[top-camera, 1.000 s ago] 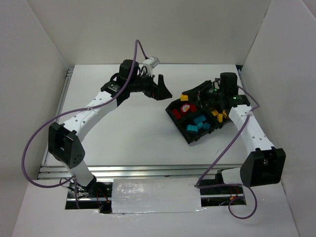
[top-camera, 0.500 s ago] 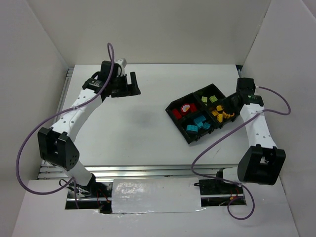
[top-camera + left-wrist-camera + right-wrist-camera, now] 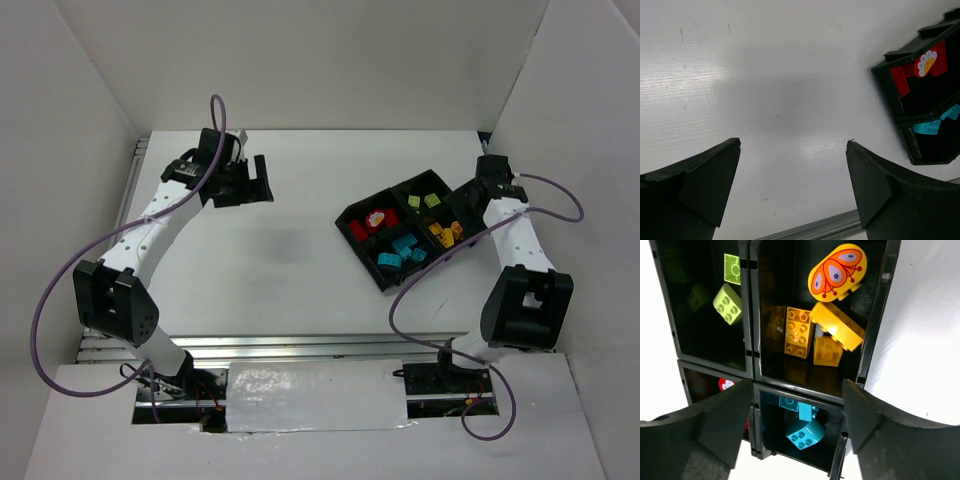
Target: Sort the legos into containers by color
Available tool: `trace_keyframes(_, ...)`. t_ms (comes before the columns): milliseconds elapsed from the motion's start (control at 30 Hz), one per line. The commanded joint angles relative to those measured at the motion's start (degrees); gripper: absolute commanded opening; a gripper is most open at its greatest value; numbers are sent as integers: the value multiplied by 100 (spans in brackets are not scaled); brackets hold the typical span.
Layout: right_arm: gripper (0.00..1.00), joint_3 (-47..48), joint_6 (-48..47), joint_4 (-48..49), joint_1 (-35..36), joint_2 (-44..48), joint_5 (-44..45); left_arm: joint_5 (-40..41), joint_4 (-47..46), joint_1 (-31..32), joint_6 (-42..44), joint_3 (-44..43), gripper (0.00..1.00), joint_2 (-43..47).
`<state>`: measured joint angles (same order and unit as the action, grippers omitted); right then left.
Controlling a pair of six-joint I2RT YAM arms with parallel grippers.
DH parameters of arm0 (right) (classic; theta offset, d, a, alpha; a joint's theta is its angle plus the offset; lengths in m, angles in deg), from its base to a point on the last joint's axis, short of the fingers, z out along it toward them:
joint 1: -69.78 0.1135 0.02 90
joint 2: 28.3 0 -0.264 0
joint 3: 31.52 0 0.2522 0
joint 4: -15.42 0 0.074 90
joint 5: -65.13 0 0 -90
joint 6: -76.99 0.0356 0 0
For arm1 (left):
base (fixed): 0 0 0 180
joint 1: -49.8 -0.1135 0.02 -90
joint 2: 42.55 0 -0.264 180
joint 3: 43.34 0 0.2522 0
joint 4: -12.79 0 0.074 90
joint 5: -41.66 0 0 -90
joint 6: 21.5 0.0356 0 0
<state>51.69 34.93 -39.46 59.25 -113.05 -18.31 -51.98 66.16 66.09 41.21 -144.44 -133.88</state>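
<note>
The black tray [image 3: 361, 254] lies right of centre, and its four containers hold the legos sorted by colour: red [image 3: 375, 219], light green [image 3: 422, 200], yellow-orange [image 3: 446, 232], cyan-blue [image 3: 402, 250]. My right gripper [image 3: 464, 204] hovers over the tray's right corner, open and empty. Its wrist view looks down on green bricks [image 3: 727, 302], yellow bricks [image 3: 826, 332] and a cyan brick [image 3: 805, 433] between its fingers [image 3: 720, 425]. My left gripper [image 3: 260, 180] hangs open and empty above bare table at far left. Its view catches the tray's [image 3: 890, 102] red bricks [image 3: 920, 67].
White walls enclose the table on three sides. An aluminium rail [image 3: 280, 345] runs along the near edge, and another [image 3: 130, 185] along the left. Purple cables loop from both arms. A yellow oval piece with an orange butterfly print [image 3: 837, 271] lies in the yellow compartment.
My right gripper has drawn back from over the tray to its right corner and opened. The left arm has swung left, away from the tray, staying open.
</note>
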Motion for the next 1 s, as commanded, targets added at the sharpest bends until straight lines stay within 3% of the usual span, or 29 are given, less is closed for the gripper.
trace_keyframes(0, 81, 349, -162, 140, 15, 63, 11, 100, 125, -82, -48, -196, 99, 72)
trace_keyframes(33, 88, 428, -189, 148, 7, 221, -50, 248, 230, -83, -92, -223, 99, 45)
trace_keyframes(233, 100, 1070, -1056, -132, 191, 792, -270, 977, 959, -258, -286, -881, 99, -201)
trace_keyframes(400, 99, 1509, -1831, -281, 928, 1355, -235, 1751, 1416, -285, -382, -1444, 100, -254)
trace_keyframes(533, 100, 2212, -2428, -913, 1763, 1549, 519, 2576, 1874, -285, -479, -2111, 100, -228)
trace_keyframes(700, 100, 2872, -2597, -1660, 2160, 2057, 934, 3114, 2138, -206, -541, -2166, 99, 457)
trace_keyframes(967, 100, 3022, -2518, -2487, 2274, 3376, 697, 3545, 2437, 32, -725, -1165, 100, 2460)
